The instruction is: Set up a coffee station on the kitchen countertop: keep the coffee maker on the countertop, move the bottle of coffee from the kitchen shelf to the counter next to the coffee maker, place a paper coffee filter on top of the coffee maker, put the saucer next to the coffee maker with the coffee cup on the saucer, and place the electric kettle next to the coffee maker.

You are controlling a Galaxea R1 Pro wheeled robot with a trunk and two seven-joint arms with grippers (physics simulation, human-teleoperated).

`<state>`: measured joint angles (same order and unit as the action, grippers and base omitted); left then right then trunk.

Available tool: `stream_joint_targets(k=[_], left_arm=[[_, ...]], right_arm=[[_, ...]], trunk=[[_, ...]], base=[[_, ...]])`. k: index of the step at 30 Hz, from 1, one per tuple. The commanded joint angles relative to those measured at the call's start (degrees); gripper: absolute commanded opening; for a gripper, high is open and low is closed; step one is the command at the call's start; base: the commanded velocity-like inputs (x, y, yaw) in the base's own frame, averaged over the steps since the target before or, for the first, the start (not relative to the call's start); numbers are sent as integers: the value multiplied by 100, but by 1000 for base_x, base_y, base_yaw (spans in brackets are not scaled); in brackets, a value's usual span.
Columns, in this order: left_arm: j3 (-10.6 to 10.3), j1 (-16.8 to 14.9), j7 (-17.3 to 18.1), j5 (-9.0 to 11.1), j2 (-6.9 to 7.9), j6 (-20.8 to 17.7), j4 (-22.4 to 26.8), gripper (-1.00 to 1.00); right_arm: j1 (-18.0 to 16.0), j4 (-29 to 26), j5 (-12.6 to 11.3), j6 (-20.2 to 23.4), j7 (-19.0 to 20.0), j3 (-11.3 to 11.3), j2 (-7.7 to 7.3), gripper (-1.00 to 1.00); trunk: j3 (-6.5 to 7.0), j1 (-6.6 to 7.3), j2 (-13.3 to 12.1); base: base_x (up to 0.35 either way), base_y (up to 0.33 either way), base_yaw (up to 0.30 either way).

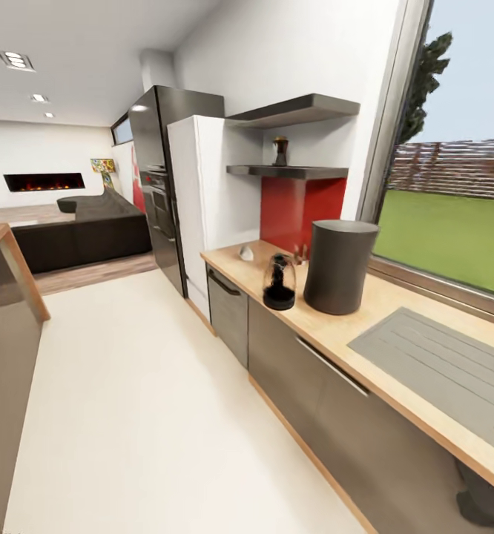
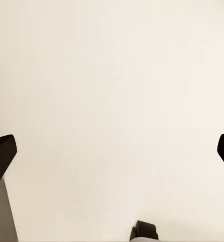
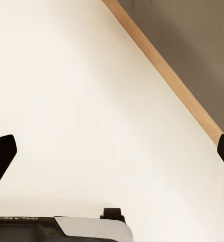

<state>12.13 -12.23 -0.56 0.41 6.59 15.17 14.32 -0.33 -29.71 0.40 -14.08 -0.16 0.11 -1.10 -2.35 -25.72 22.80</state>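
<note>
So the counter is that long tan wood-look top over dark grey cabinets, and sitting on it are the coffee maker, with the electric kettle just beside it, plus a small pale thing further back that's too tiny to make out. A steel sink is set into the near end. Up on the lower shelf there's the bottle of coffee standing upright.

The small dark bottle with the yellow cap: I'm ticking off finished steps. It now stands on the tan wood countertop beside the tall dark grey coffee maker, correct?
Not correct. The head view shows the small dark bottle with the yellow cap on the lower grey wall shelf, above the tan wood countertop. Beside the tall dark grey coffee maker stands the brown glass kettle.
</note>
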Motion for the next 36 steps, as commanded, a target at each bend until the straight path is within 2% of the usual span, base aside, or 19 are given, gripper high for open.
stream_joint_targets(k=[1,20,36], left_arm=[[0,-7,-6,4,0,21,-8,100],[0,-7,-6,3,0,21,-8,100],[3,-7,-6,3,0,21,-8,100]], right_arm=[[-3,0,4,-16,-2,3,-1,100],[-3,0,4,-16,-2,5,-1,100],[-3,18,9,-9,22,2,-4,100]], trunk=[[-13,-7,12],[-13,-7,12],[-13,-7,12]], base=[[317,126,269],[318,111,265],[320,104,26]])
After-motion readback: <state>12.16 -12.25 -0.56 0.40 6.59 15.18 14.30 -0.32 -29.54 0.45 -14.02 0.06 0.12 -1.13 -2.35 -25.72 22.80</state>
